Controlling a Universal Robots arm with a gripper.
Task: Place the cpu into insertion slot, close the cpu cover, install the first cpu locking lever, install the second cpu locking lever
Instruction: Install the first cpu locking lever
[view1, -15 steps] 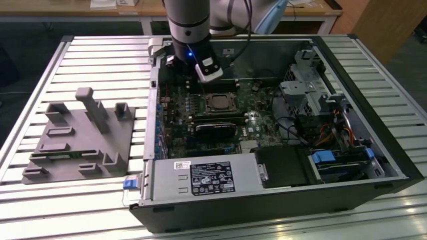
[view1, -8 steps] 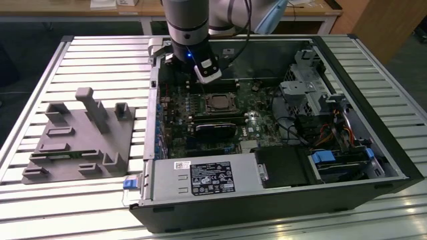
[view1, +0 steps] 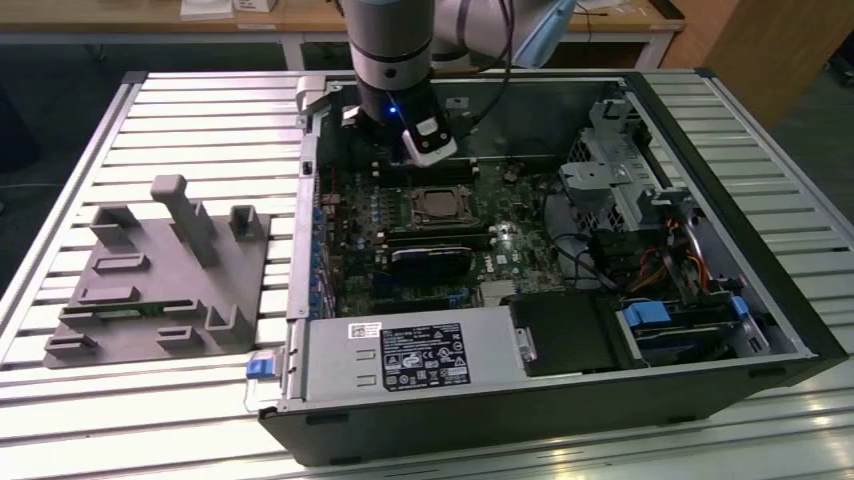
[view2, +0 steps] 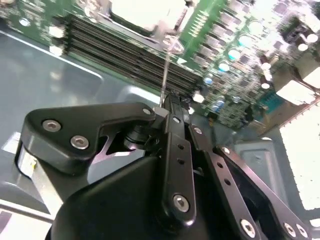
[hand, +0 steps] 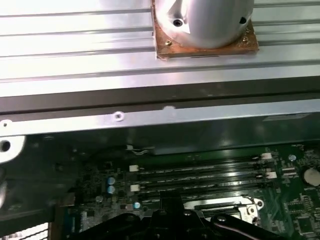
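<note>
Inside the black computer case (view1: 534, 425), the motherboard (view1: 514, 250) is green, its memory slots (view2: 125, 47) are black, and the cpu (view1: 438, 204) is pale silver-tan. Outside the case, the tabletop (view1: 200, 110) is silvery with ribbed stripes, and the fixture block (view1: 147, 290) is plain grey. A tab (view1: 263, 367) on the case's outer wall is blue. The claw (view2: 172, 107) is matte black.

My gripper (view1: 430, 155) hangs low inside the open case (view1: 534, 420), hemmed by the case wall (hand: 150, 116) close beside it and the memory slots (hand: 200, 172) beneath; a thin locking lever (view2: 165, 75) stands upright right at my tip; above the insertion slot (view1: 441, 205) the way is open from overhead; the black card (view1: 430, 262) lies just past the slot, away from me; the drive cage (view1: 601, 185) and cables (view1: 587, 250) crowd the exterior view's right.
</note>
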